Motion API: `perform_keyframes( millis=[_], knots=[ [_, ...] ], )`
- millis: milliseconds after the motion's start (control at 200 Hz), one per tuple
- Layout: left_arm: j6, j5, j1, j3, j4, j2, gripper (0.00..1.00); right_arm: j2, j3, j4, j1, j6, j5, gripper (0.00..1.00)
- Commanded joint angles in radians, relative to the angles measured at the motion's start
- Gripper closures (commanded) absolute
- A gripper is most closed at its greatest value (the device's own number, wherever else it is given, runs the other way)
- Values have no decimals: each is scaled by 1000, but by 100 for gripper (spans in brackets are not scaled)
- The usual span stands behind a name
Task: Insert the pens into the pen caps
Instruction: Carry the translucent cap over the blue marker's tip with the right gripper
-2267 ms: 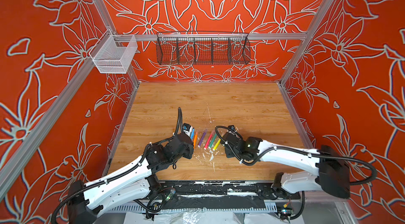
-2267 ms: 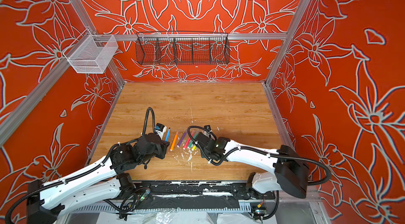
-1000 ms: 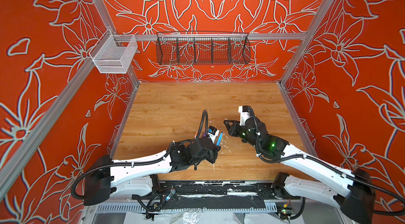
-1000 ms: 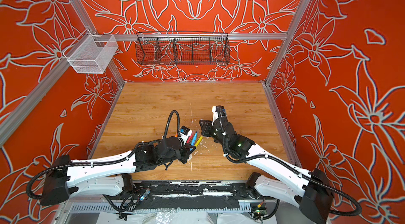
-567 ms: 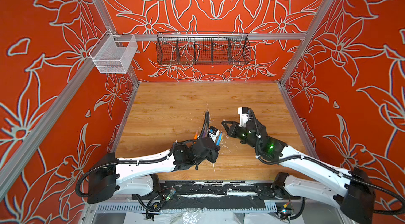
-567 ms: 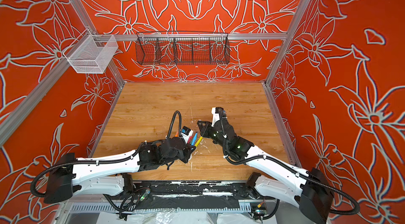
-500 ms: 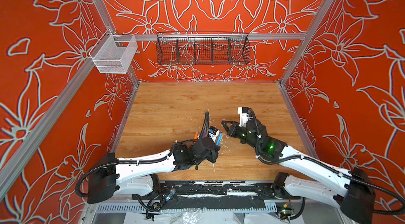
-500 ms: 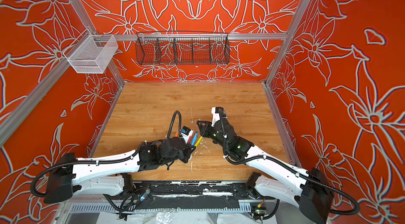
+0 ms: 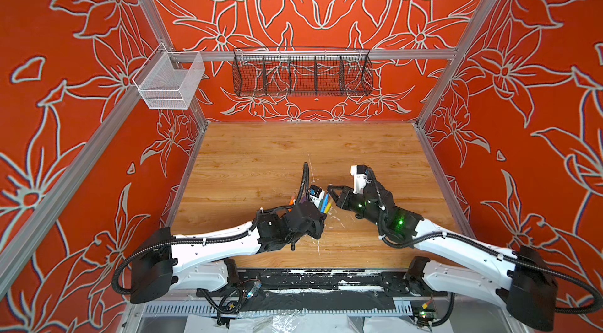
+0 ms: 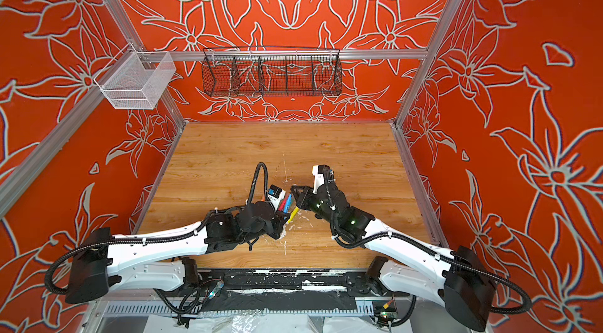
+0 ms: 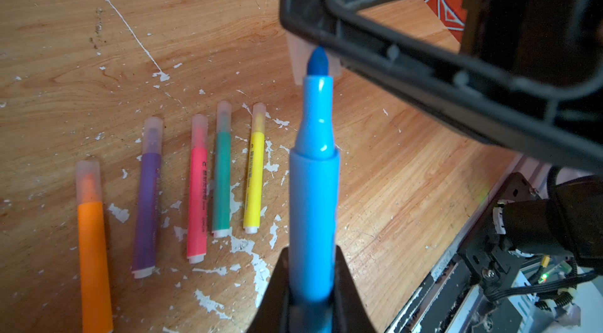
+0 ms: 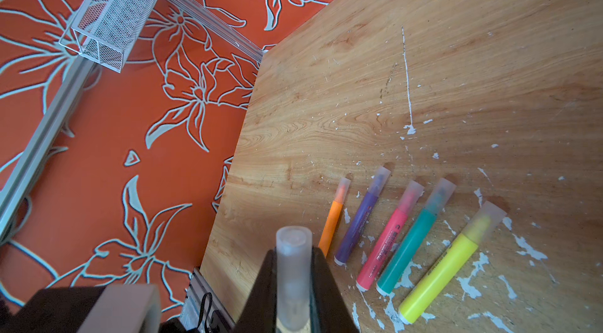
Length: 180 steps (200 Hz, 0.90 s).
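Low in the left wrist frame, the left jaws clench the smooth blue plastic marker pen point(image 11: 313, 184). Its bare felt tip sits up-frame at the mouth of the frosted clear tubular cap point(image 12: 292, 279), which the right jaws grasp. Beyond, on the paint-flecked wood-grain counter point(image 11: 195, 21), the capped orange pen point(image 11: 93, 250), purple pen point(image 11: 146, 210), pink pen point(image 11: 198, 204), green pen point(image 11: 222, 181) and yellow pen point(image 11: 254, 181) lie side by side.
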Motion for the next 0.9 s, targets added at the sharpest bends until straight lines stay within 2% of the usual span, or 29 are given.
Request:
perform_keyframes(
  millis=[0, 225, 430, 625, 896],
  knots=[
    [-15, -8, 6, 21, 3, -16, 100, -18, 3, 21, 12, 12, 1, 95],
    [-17, 4, 7, 16, 9, -13, 100, -22, 6, 17, 13, -1, 16, 95],
    [-19, 41, 7, 2, 23, -23, 100, -17, 27, 3, 12, -36, 76, 94],
    [-16, 32, 7, -8, 20, -38, 100, 2, 52, 7, 13, -39, 49, 94],
    [-13, 19, 7, -5, 14, -23, 100, -44, 36, -7, 13, -41, 58, 94]
  ],
)
